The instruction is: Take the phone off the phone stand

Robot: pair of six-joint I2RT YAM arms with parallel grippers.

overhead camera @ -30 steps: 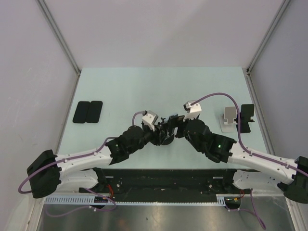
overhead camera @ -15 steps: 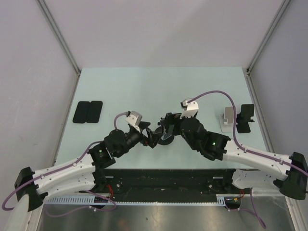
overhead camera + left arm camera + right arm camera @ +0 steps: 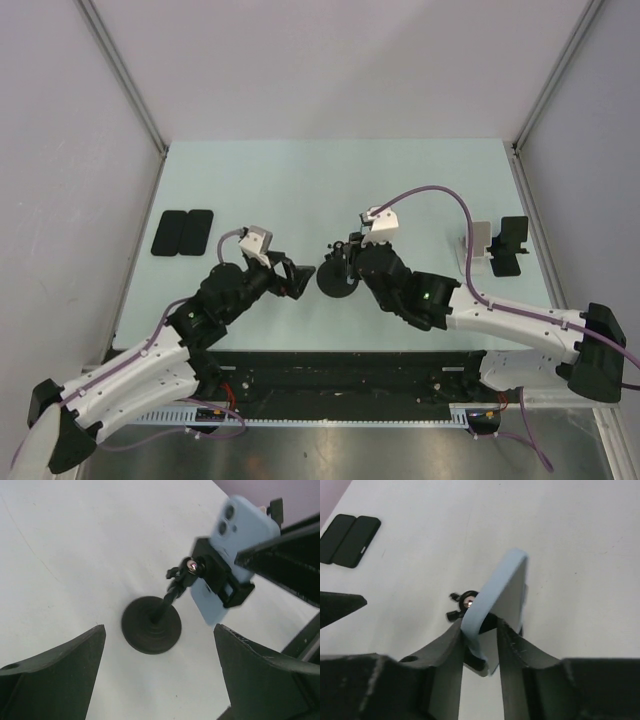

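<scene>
Top external: stand [image 3: 337,283] mid-surface [image 3: 300,180]; right claw [image 3: 345,262] over it, left claw [image 3: 298,280] just beside it, on its left.
Left wrist: shows what the top view hides, a blue phone [image 3: 240,545] tilted in the stand's black clamp [image 3: 222,577]; left claw spread wide, holding nothing.
Right wrist: fingers [image 3: 447,652] clamped on the phone's lower end, one on each face.
Change: a second ago both claws crowded the stand; the left has opened and backed off, the right has closed.
</scene>
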